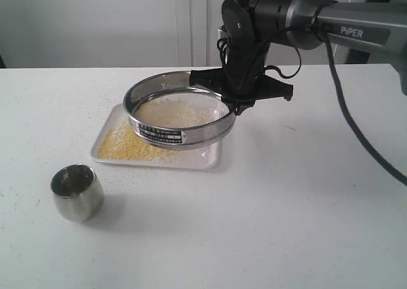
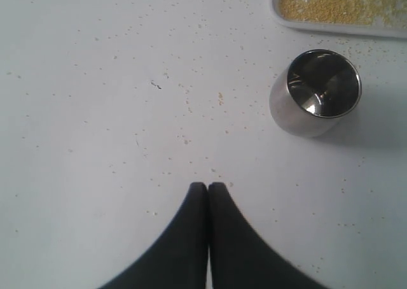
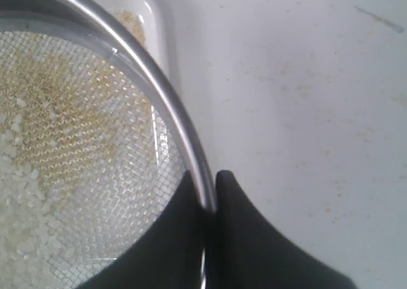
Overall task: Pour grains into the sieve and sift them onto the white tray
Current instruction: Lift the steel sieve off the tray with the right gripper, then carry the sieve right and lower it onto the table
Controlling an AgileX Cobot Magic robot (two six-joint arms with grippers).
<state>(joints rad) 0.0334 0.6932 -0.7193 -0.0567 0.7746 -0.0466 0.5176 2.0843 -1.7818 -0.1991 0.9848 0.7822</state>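
Mid-sift, right arm nearer

right tool (image 3: 210, 197) clamps the sieve (image 1: 206, 136) by its right rim, holding it just above the white tray (image 1: 206, 158). Sifted yellow grains (image 1: 124, 146) lie on the tray. left tool (image 2: 208, 188) pinched together, empty, beside steel cup (image 1: 77, 190), well apart from the sieve.

The sieve (image 1: 184, 135) is shiny brushed metal with a fine wire-mesh bottom. The cup (image 1: 77, 192) is mirror-glossy metal. The white tray (image 1: 202, 162) looks smooth and slightly glossy. The grains (image 1: 124, 146) look dry and coarse. The tabletop (image 1: 267, 225) is matt white, and the right claw (image 3: 210, 188) is matt black.
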